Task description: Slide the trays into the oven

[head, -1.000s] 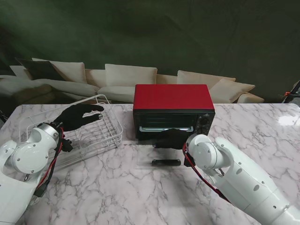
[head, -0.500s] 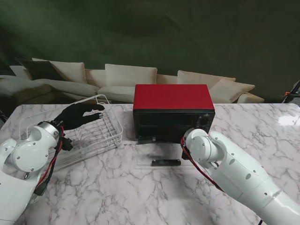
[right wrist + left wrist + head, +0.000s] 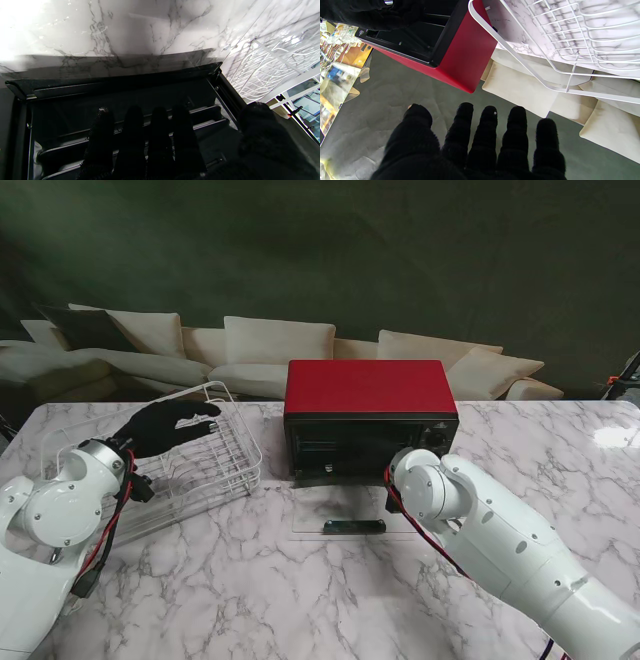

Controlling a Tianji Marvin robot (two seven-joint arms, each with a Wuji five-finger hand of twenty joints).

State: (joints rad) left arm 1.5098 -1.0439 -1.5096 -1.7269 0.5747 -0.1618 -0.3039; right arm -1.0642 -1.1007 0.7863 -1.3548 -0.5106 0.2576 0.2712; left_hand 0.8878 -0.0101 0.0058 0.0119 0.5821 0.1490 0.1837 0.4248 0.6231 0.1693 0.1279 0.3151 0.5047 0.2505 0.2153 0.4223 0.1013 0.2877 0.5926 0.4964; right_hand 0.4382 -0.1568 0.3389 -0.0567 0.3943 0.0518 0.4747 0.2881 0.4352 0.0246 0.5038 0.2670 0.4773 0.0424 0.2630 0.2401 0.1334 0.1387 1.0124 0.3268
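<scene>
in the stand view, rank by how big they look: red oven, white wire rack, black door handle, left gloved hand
1. White wire rack and red oven: too alike to separate, and the rack sits nearer the camera.
2. Black-gloved left hand.
3. Black door handle, smallest.

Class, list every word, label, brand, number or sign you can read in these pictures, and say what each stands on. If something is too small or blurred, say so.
None can be read.
Control panel of the red oven, by its knobs: marks too small to read.
Small pale mark on the oven's black front edge in the left wrist view: blurred.
White wire rack, marble table: no text visible.
</scene>
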